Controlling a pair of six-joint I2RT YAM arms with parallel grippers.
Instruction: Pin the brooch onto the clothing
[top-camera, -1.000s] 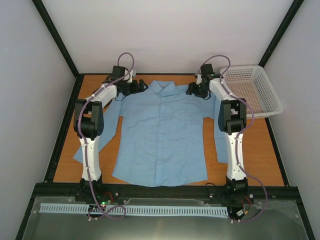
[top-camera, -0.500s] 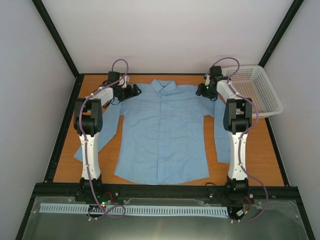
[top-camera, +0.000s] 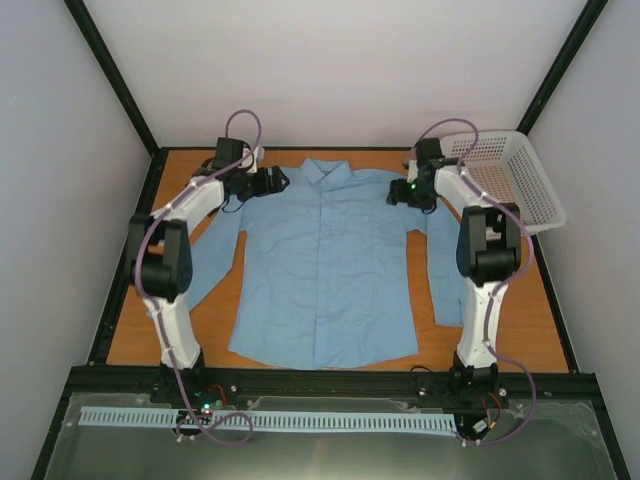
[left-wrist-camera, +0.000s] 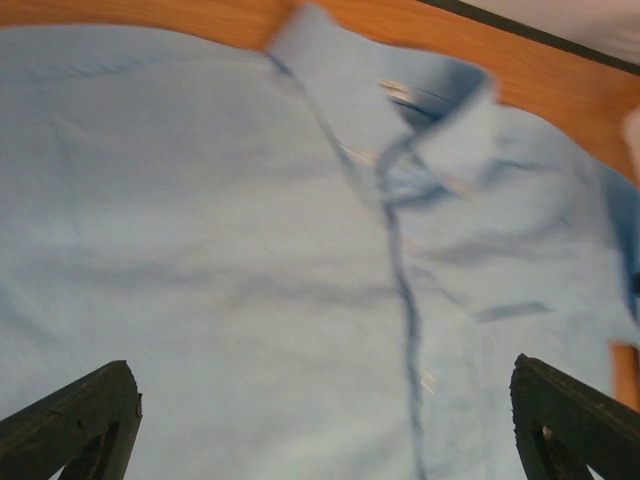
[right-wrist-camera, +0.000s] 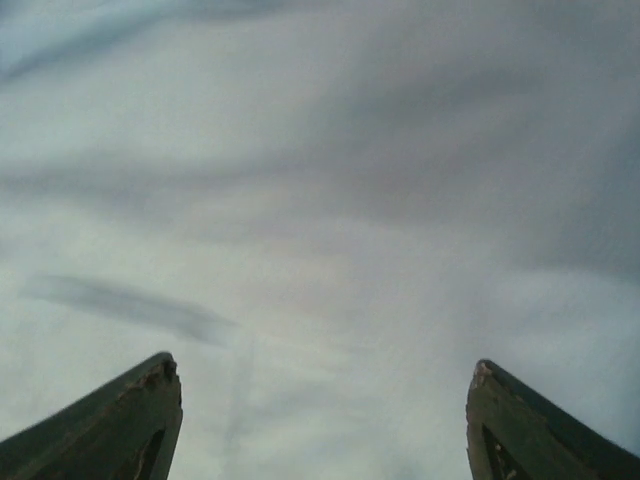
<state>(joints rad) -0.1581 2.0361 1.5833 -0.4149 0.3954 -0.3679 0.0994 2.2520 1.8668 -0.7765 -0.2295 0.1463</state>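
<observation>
The light blue shirt (top-camera: 325, 265) lies flat and face up on the table, collar at the far side. It fills the left wrist view (left-wrist-camera: 250, 250), where its collar and button placket show, and the right wrist view (right-wrist-camera: 320, 200). My left gripper (top-camera: 277, 180) is open over the shirt's left shoulder; its fingers (left-wrist-camera: 80, 420) stand far apart with nothing between them. My right gripper (top-camera: 400, 192) is open over the right shoulder, close above the cloth, fingers (right-wrist-camera: 140, 410) wide apart and empty. The brooch is not in view.
A white mesh basket (top-camera: 505, 180) stands at the far right, next to my right arm. The orange table (top-camera: 130, 330) shows on both sides of the shirt. Black frame rails run along the table's edges.
Both grippers have shifted a little over the shirt's shoulders. Both elbows have swung outward and lower. The shirt has moved slightly toward the far side.
</observation>
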